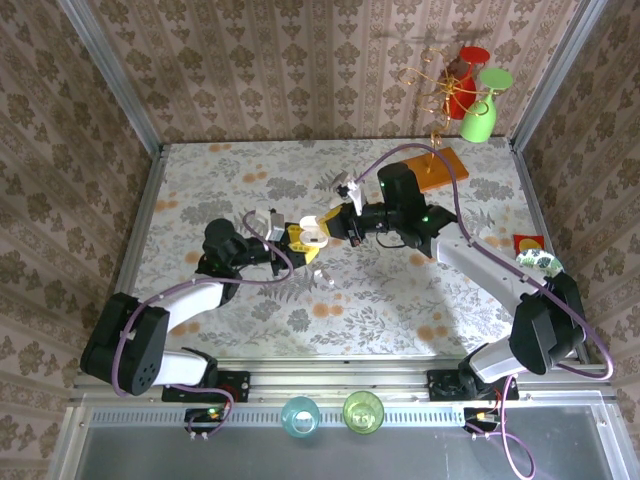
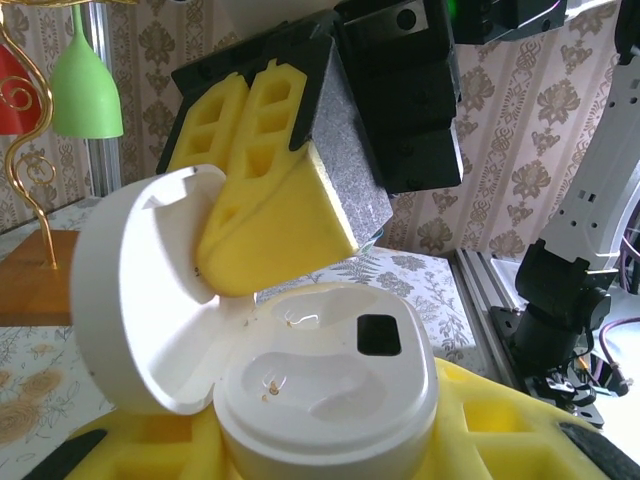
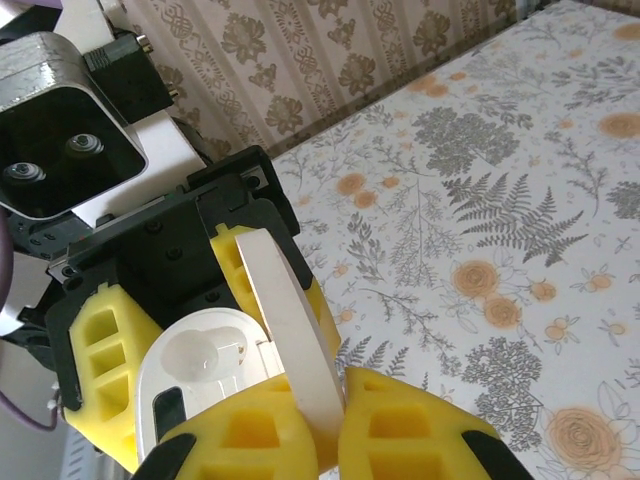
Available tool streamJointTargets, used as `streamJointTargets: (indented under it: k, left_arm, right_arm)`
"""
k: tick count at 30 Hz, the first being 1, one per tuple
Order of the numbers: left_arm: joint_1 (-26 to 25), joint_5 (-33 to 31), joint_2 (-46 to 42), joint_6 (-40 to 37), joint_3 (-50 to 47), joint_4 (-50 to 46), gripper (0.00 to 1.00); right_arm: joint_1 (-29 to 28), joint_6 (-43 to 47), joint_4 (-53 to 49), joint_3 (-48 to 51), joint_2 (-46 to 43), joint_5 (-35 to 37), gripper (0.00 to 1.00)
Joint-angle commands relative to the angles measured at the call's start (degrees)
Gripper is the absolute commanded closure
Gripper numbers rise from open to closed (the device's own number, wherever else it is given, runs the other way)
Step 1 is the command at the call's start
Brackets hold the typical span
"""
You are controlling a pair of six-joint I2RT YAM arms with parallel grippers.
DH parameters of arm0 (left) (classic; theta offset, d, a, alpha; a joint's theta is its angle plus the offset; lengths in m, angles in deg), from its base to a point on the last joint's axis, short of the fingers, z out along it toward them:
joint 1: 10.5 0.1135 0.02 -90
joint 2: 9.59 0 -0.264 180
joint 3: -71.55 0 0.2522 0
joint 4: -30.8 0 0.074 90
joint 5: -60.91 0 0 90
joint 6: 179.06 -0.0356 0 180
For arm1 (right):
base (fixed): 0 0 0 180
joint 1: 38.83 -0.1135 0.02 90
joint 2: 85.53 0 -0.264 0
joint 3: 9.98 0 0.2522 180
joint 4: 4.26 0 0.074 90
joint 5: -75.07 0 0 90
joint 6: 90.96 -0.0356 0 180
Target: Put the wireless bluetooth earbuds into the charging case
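White case (image 2: pixel 330 400) — floral-patterned table (image 1: pixel 400 290)

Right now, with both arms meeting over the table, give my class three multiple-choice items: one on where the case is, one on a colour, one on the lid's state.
1. Where is the white charging case?
A. on the orange board
B. in the left gripper's jaws
C. beside the cups

2. What colour are the jaws' pads?
A. yellow
B. red
C. white

3. How is the lid?
A. shut
B. lying on the table
C. open, pinched by the right gripper

Answers: B, its base sits between the left jaws; A, yellow shows in both wrist views; C, the wells lie exposed and the lid stands between the right jaws.
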Motion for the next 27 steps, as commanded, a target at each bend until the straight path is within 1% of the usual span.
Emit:
streamJointTargets:
  k: [1, 3, 5, 12, 21, 27]
  left_arm:
    - [-0.3, -1.1, 0.5, 1.4, 2.0, 3.4, 0.60]
    - [-0.2, -1.3, 0.7, 2.0, 2.0, 3.9, 0.56]
    - [-0.2, -1.5, 0.9, 2.8, 2.0, 4.8, 0.53]
    - [-0.2, -2.3, 0.9, 3.9, 2.2, 5.8, 0.42]
    - [-0.3, -2.2, 0.9, 5.9, 2.7, 7.1, 0.41]
    - [-0.2, -1.3, 1.1, 6.0, 2.6, 7.9, 0.38]
  right_arm:
    - [-2.6, 2.6, -0.6, -0.3, -3.5, 3.4, 1.00]
    - [-3.1, 2.9, 0.0, 0.1, -3.5, 5.6, 1.00]
    - [-3.5, 3.3, 0.2, 0.4, -5.6, 7.4, 1.00]
    - [-3.9, 3.5, 1.7, 1.3, -6.6, 9.6, 1.00]
    - [-4.1, 4.2, 1.7, 1.5, -6.3, 11.6, 1.00]
    - [-4.0, 3.7, 2.8, 1.8, -6.3, 14.8, 1.00]
